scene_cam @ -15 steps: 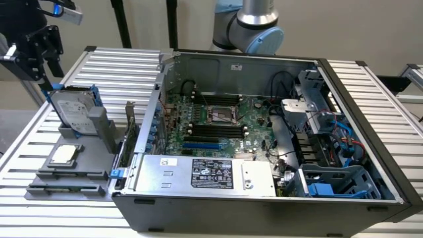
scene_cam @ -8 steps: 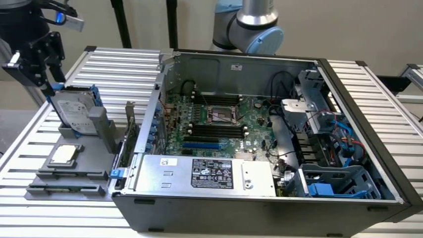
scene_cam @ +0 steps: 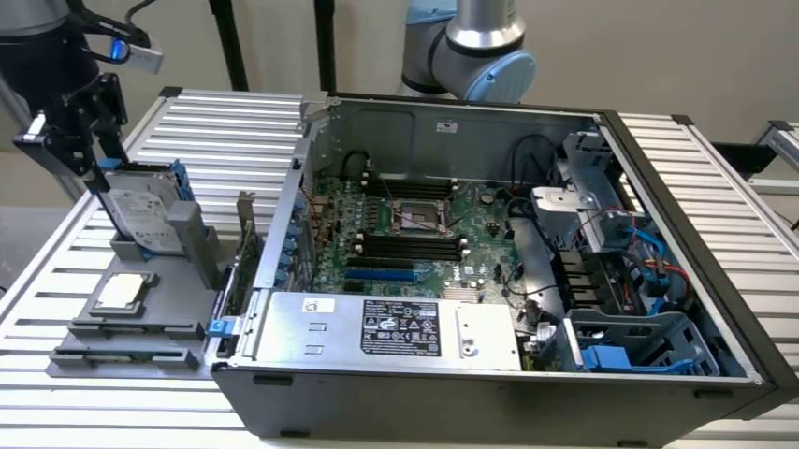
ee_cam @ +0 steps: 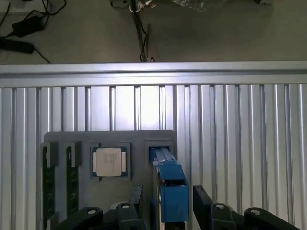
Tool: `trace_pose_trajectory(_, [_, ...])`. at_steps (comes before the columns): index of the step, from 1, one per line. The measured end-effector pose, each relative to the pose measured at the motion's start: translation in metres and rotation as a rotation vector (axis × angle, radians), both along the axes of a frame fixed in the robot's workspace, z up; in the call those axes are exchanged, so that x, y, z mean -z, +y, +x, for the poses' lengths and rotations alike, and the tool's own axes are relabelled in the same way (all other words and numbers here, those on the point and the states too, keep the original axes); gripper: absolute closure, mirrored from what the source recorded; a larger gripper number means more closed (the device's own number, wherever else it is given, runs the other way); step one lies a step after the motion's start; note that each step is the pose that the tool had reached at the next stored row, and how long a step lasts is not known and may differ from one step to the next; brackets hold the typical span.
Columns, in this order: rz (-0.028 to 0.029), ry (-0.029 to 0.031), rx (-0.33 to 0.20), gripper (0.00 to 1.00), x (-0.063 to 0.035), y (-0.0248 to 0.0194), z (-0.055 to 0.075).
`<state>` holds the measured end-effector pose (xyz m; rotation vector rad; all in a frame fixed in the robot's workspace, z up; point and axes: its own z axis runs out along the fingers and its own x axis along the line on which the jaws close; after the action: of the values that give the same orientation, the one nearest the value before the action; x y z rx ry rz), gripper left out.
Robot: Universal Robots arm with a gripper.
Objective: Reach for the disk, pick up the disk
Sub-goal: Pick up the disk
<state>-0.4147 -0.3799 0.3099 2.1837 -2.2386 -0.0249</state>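
The jaws of the gripper [ee_cam: 169, 199] stand apart, one on each side of the disk [ee_cam: 167, 175], not yet clamped on it. The disk stands on edge in a grey holder [ee_cam: 139, 139] on the counter [ee_cam: 230, 120], likely so both flat faces stay free for a pinch.

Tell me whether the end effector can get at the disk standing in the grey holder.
Probably yes: the end effector is open, its fingers flank the blue bracket of the upright disk, and nothing sits between them and it.
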Motion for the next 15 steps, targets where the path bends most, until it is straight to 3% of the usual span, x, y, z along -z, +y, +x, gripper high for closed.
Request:
trace_pose_trajectory(4, [0.0017, -0.0043, -0.001, 0.46, 0.0064, -0.0001, 0.0])
trace_pose_trajectory(15, [0.0049, -0.0063, -0.003, 0.46, 0.0139, -0.0001, -0.001])
